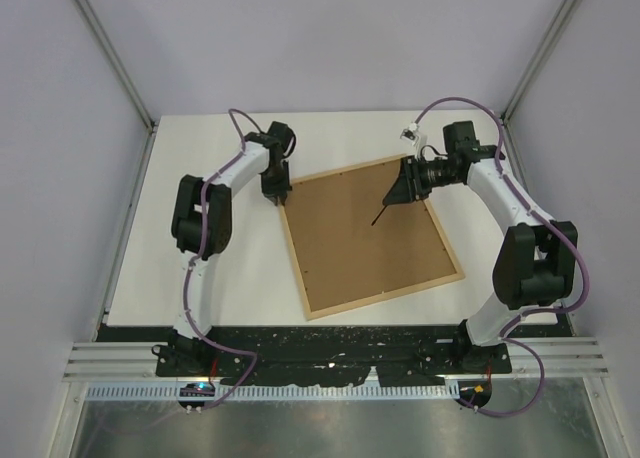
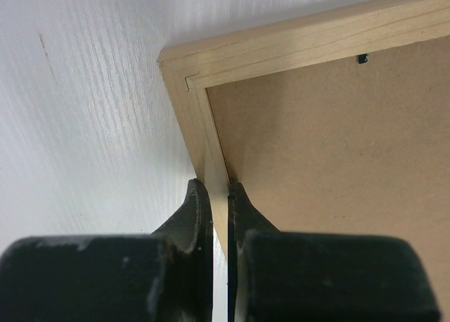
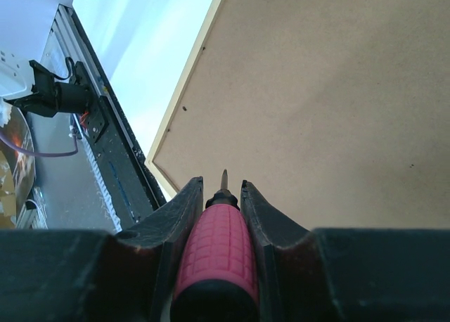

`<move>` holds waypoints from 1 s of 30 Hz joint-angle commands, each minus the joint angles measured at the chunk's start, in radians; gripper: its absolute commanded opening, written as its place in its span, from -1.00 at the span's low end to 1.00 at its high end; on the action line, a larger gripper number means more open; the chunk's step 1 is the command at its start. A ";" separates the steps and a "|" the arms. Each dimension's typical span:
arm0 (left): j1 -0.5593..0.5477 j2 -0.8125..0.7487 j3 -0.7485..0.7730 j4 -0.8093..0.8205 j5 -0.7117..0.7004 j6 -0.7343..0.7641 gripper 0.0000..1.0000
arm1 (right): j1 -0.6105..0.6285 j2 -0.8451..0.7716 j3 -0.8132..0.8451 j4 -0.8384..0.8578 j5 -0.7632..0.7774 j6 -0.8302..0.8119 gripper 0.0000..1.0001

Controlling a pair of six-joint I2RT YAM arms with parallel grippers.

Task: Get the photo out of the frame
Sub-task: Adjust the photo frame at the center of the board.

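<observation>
Got left tool (image 2: pixel 218 190) pinched tight on the frame (image 2: pixel 295 44) rim at 10 o'clock — right tool (image 3: pixel 223 186) clamping a red screwdriver (image 3: pixel 216 255) around 1 o'clock.

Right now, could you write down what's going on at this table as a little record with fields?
frame: lies flat on the table, brown back up
photo: not visible
left jaws: shut on the frame's wooden edge strip, near its far left corner
right jaws: shut on a red-handled screwdriver
screwdriver tip: over the frame's back; contact cannot be told
task: not yet done, back still in place
</observation>
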 commanded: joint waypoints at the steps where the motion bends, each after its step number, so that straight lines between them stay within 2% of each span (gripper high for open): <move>1: -0.009 0.019 0.081 -0.020 -0.019 0.062 -1.00 | -0.017 -0.008 0.000 0.007 -0.013 -0.009 -0.85; 4: -0.007 0.053 0.181 -0.037 0.013 0.101 -0.99 | -0.028 0.006 -0.002 0.044 0.010 0.035 -0.85; 6: -0.001 0.084 0.256 -0.048 0.041 0.125 -0.55 | -0.035 0.015 -0.006 0.082 0.038 0.079 -0.85; 8: 0.011 0.111 0.322 -0.054 0.099 0.125 -0.25 | -0.045 0.025 -0.008 0.110 0.067 0.117 -0.85; 10: 0.013 0.117 0.357 -0.060 0.101 0.132 0.05 | -0.057 0.028 -0.011 0.124 0.079 0.138 -0.84; 13: 0.013 0.082 0.333 -0.065 0.115 0.135 0.28 | -0.066 0.011 -0.028 0.133 0.084 0.149 -0.85; 16: 0.013 0.001 0.197 -0.034 0.160 0.114 0.31 | -0.066 -0.026 -0.054 0.150 0.092 0.147 -0.84; 19: 0.010 -0.109 -0.015 0.038 0.217 0.096 0.33 | -0.068 -0.049 -0.072 0.158 0.089 0.152 -0.85; 23: -0.018 -0.181 -0.210 0.114 0.254 0.080 0.33 | -0.068 -0.067 -0.086 0.158 0.084 0.156 -0.85; 26: -0.035 -0.217 -0.284 0.165 0.286 0.053 0.32 | -0.068 -0.086 -0.099 0.158 0.090 0.157 -0.85; 30: -0.061 -0.218 -0.284 0.178 0.311 0.028 0.31 | -0.068 -0.110 -0.115 0.158 0.099 0.160 -0.84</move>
